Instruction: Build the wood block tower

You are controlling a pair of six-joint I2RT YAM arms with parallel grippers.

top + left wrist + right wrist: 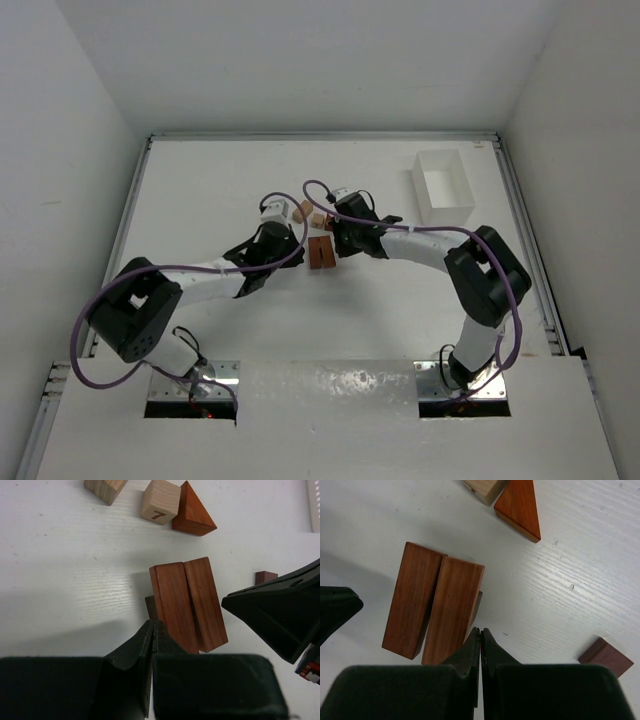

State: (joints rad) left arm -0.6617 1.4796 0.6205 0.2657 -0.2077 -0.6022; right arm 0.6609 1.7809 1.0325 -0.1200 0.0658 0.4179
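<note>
The left fingers are pressed together, and so are the right fingers; nothing is held. Just past both tips, two red-brown bars are set side by side, touching, on top of another block on the white counter. Farther off, a pale cube marked 7 and a red-brown wedge are seen.

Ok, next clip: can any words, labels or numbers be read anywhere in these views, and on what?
"7": dark numeral on the side face of the pale wooden cube, next to the red-brown wedge, in the left wrist view.
No other writing can be read in any view.
</note>
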